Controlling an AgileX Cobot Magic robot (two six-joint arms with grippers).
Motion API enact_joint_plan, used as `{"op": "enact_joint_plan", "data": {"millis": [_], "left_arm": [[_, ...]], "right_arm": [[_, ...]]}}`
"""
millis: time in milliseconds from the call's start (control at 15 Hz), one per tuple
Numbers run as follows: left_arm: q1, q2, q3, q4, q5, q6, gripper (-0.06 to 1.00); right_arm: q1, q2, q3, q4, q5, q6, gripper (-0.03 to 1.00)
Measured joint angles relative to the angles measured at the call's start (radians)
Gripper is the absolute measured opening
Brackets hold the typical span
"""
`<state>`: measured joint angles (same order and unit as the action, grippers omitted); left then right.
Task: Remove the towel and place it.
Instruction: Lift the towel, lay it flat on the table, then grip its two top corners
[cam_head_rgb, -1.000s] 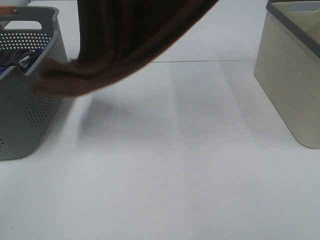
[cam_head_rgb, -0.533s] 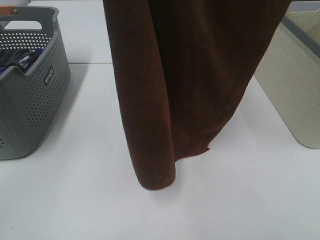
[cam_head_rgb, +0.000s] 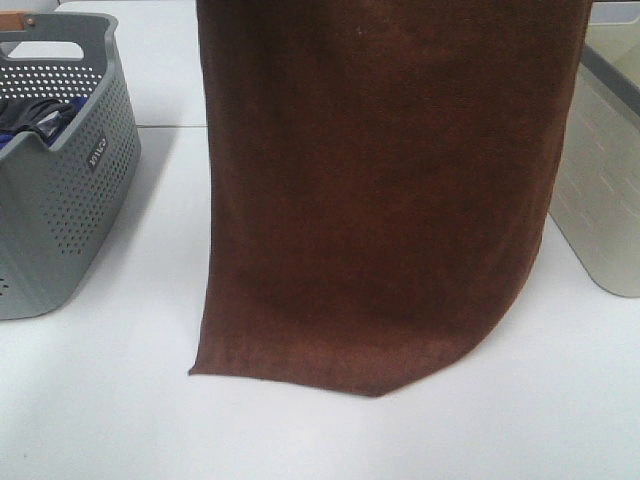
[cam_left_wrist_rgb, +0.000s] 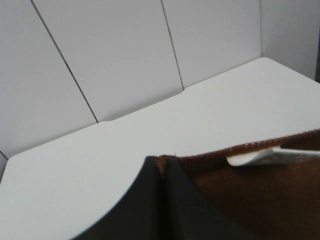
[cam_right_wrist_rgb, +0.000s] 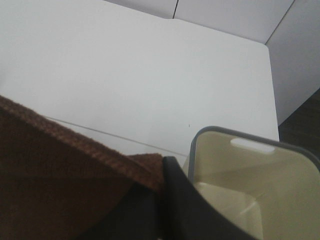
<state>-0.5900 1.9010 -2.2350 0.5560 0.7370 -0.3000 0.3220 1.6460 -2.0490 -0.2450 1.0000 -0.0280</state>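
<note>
The dark brown towel (cam_head_rgb: 385, 190) hangs spread out as a flat sheet in the exterior high view, from the top edge down, its lower hem hanging free above the white table. Both grippers are out of that view, above its top edge. In the left wrist view my left gripper (cam_left_wrist_rgb: 162, 167) is shut on one top corner of the towel (cam_left_wrist_rgb: 235, 200); a white label (cam_left_wrist_rgb: 272, 156) shows on its hem. In the right wrist view my right gripper (cam_right_wrist_rgb: 162, 172) is shut on the other top corner of the towel (cam_right_wrist_rgb: 60, 175).
A grey perforated basket (cam_head_rgb: 75, 190) with dark fabric items (cam_head_rgb: 35, 115) inside stands at the left. A beige bin with a grey rim (cam_head_rgb: 600, 180) stands at the right, partly behind the towel, and shows below the right gripper in the right wrist view (cam_right_wrist_rgb: 250, 180). A white table (cam_head_rgb: 320, 440) lies below.
The towel swung from beside the grey basket to the middle of the table. It has opened from a bunched hanging fold into a wide flat sheet, its lower edge reaching further toward the front.
</note>
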Motion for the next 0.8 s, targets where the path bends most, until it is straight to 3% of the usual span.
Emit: {"op": "enact_joint_plan", "data": {"millis": [267,400,467,600,800], "left_arm": [[0.177,0.141,0.000,0.019,-0.396,-0.127,0.00],[0.224,0.147,0.000,0.032,-0.594,-0.170,0.00],[0.253,0.131,-0.003,0.045,-0.767,-0.186,0.00],[0.260,0.120,-0.051,0.050,-0.884,-0.176,0.00],[0.260,0.119,-0.069,0.060,-0.910,-0.166,0.00]], "right_arm": [[0.004,0.161,0.001,-0.107,-0.416,0.000,0.00],[0.004,0.164,-0.003,-0.127,-0.609,-0.004,0.00],[0.004,0.150,-0.017,-0.135,-0.673,-0.004,0.00],[0.004,0.117,-0.031,-0.147,-0.719,-0.004,0.00],[0.003,0.098,-0.034,-0.147,-0.666,-0.004,0.00]]}}
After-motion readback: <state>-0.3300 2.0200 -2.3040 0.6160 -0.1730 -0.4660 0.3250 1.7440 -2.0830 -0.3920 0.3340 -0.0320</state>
